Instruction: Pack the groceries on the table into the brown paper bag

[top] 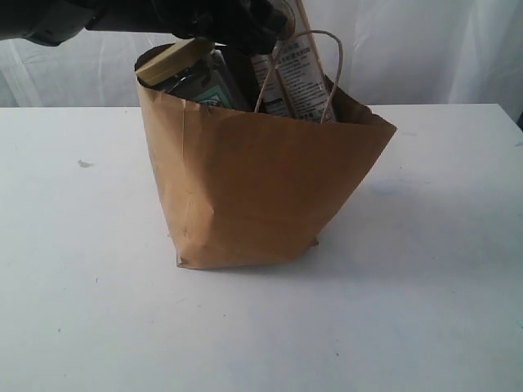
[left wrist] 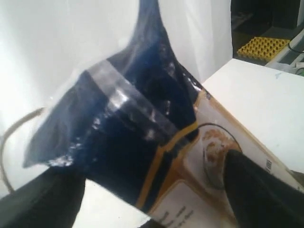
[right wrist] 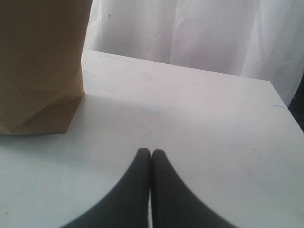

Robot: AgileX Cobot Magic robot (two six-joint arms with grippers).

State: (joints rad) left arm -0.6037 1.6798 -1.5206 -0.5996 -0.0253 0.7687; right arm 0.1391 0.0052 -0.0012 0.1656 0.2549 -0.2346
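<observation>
Exterior view: long dark-blue and beige packet [top: 298, 77] inside tall kraft-brown paper bag [top: 261, 188], long axis near upright, top end at left gripper [top: 245, 33]. Left wrist view: packet between spread fingers [left wrist: 256, 190], blue end pointing away; not clamped. Right wrist view: right gripper [right wrist: 151, 156] closed, empty, low over white counter [right wrist: 213, 142], farther off.

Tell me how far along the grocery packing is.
Nearly done, it seems: the tan-lidded nut jar and long packet already stick out of the brown paper bag. The left claw straddles that packet; not gripping it. The right claw is shut, empty. No groceries show on the table, so only drawing that claw back remains.
</observation>
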